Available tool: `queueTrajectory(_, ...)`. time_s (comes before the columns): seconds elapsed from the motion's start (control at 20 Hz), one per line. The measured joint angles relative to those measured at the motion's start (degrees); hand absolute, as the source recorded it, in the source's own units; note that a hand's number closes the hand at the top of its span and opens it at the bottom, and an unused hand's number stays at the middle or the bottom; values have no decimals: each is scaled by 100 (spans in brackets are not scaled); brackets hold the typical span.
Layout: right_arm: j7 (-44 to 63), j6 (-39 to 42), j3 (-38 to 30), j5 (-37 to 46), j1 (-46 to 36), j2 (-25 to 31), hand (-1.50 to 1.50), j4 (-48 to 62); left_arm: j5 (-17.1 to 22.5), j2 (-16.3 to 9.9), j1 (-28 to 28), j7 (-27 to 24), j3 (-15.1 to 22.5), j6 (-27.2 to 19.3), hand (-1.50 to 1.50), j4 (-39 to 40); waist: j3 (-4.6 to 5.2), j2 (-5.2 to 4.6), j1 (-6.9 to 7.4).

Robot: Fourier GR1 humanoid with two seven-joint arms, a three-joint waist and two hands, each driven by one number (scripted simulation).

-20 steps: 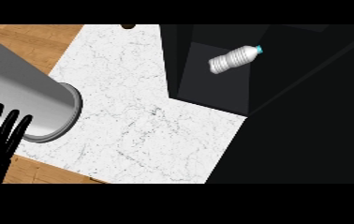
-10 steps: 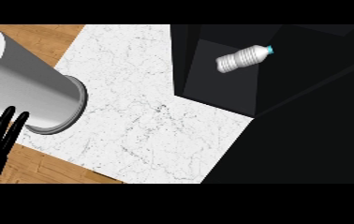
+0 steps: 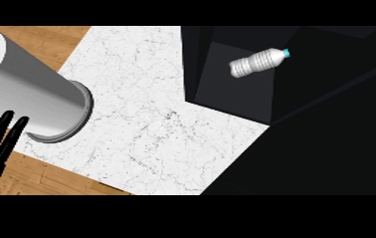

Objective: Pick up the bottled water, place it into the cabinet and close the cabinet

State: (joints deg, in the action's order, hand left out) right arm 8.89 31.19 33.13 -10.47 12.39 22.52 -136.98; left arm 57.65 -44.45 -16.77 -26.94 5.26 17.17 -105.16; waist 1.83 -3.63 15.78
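Inside the dark cabinet (image 3: 242, 90) lies the bottled water (image 3: 258, 62) — on its side on the cabinet's black floor, tilted, with its blue cap pointing up and to the right and its ribbed white body running down to the left. Beside the cabinet, to its left, spreads the white marbled tabletop (image 3: 147, 97), its near corner touching the cabinet's lower edge, with brown wood showing beyond the marble at the far left and along the bottom. Well apart from the cabinet, at the tabletop's left edge, a thick grey canister stands, and below its round end the left hand (image 3: 10, 132) shows only as a few straight black fingers pointing up — relaxed, holding nothing, nowhere near the bottle.
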Motion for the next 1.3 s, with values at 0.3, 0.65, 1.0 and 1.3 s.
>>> queueTrajectory(0.3,576,-26,-185,-72,-900,-205,150,451,38,-21,27,34,-34,21,-150,88,-7,35,-19)
queueTrajectory(0.65,1224,-256,-375,-214,-1965,-697,150,1341,81,-25,28,69,-49,65,-150,199,-35,74,-85)
queueTrajectory(1.0,1924,-890,-751,-127,-3265,-1492,150,2755,134,6,50,91,-56,88,-150,284,-92,95,-177)
queueTrajectory(1.3,2208,-1915,-1351,336,-4662,-2060,150,4111,154,45,-4,44,-134,111,-150,435,-124,139,-319)
